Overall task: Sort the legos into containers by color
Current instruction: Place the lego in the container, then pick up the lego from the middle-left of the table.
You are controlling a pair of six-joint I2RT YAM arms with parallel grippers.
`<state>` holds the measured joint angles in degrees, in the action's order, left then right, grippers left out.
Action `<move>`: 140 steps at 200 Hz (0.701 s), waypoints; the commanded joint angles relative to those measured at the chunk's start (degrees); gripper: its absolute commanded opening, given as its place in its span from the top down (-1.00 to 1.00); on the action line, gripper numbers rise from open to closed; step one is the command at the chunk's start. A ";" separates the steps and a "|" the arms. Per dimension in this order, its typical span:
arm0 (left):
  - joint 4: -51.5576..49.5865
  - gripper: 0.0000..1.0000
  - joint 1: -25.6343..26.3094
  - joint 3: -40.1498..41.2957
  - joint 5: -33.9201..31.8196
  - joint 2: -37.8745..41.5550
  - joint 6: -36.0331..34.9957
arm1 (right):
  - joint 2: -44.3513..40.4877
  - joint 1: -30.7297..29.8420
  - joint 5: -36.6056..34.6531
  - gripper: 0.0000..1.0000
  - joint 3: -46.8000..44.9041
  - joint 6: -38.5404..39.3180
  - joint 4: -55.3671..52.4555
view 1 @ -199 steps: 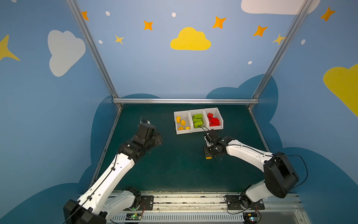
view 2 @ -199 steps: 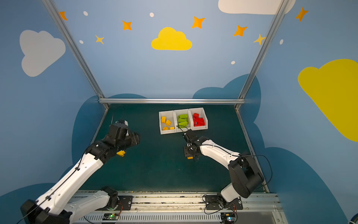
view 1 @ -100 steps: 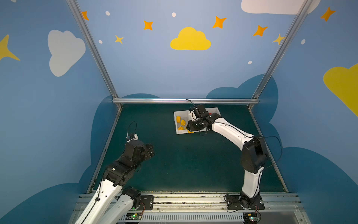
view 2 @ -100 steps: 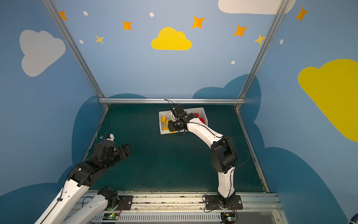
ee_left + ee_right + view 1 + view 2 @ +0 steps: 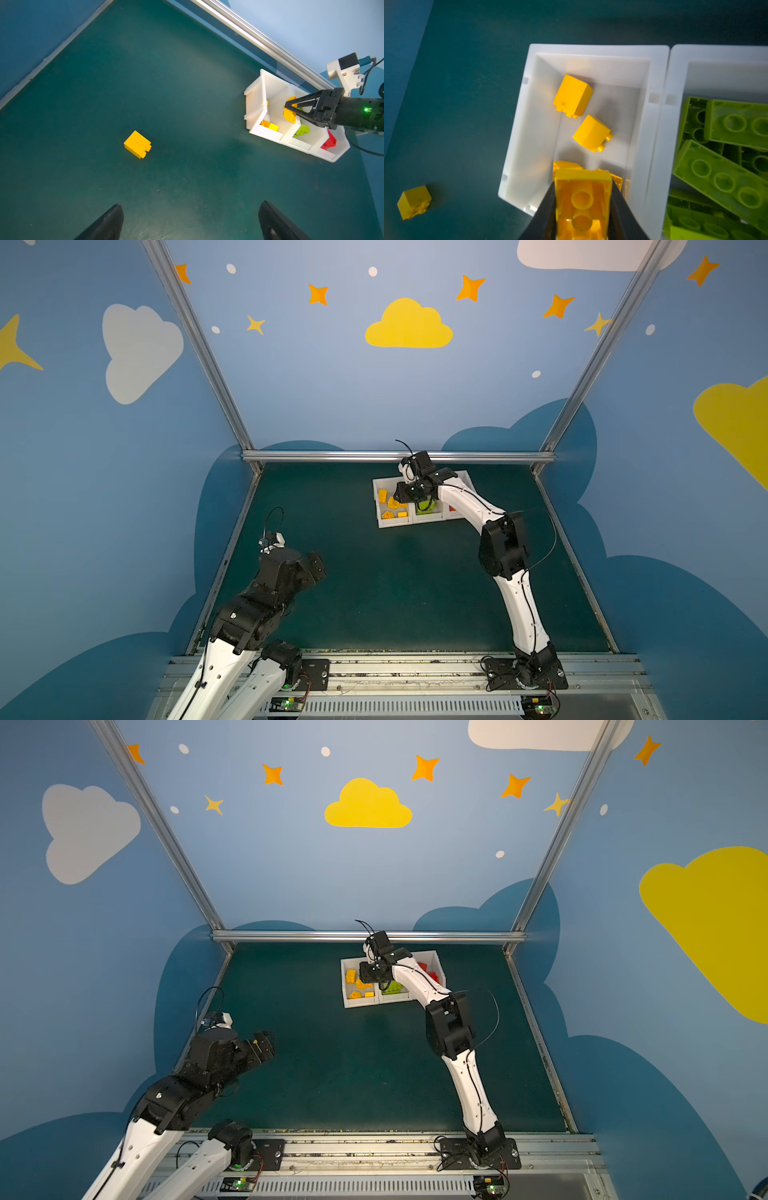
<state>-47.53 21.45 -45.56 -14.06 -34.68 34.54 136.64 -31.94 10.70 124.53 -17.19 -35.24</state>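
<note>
Sorting scene with 3 white bins set side by side near the rear rail of the green counter (image 5: 374, 597). The yellow bin (image 5: 591, 48) is shown holding 2 yellow blocks (image 5: 573, 96) lying apart on its floor. More yellow pieces are partly hidden behind the right tool (image 5: 582, 185). The green bin (image 5: 716, 53), touching the yellow one, is filled with overlapping green bricks (image 5: 726, 149). The red bin (image 5: 324, 155) is seen to hold red bricks (image 5: 329, 141). The right tool is clenched on a yellow brick (image 5: 582, 207), whose hollow underside is turned to the wrist camera, and is held over the yellow bin. The left tool (image 5: 190, 207) is released, its fingers spread wide, above the near left part of the counter. 1 loose yellow block (image 5: 137, 144) is seen lying on the counter, well apart from the bins.
</note>
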 commanded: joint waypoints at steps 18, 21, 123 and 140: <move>-1.60 -1.00 -0.62 -0.19 -2.04 -1.19 -0.12 | -0.10 0.42 2.44 -0.22 3.35 -0.60 -0.19; -1.60 -1.00 -0.62 -0.18 -2.02 -1.38 -0.08 | -0.26 0.41 2.48 -0.25 3.26 -0.64 -0.13; 4.50 -1.00 -19.08 1.67 14.83 -21.43 4.18 | -30.59 0.74 3.46 -0.37 -34.61 -4.18 18.28; 7.55 -0.99 -21.21 1.83 15.43 -25.57 5.20 | -37.40 0.66 3.62 -0.37 -45.85 -7.20 24.02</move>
<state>-44.05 2.92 -44.34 -3.07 -56.49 37.87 106.50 -31.33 14.20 90.19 -19.97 -20.93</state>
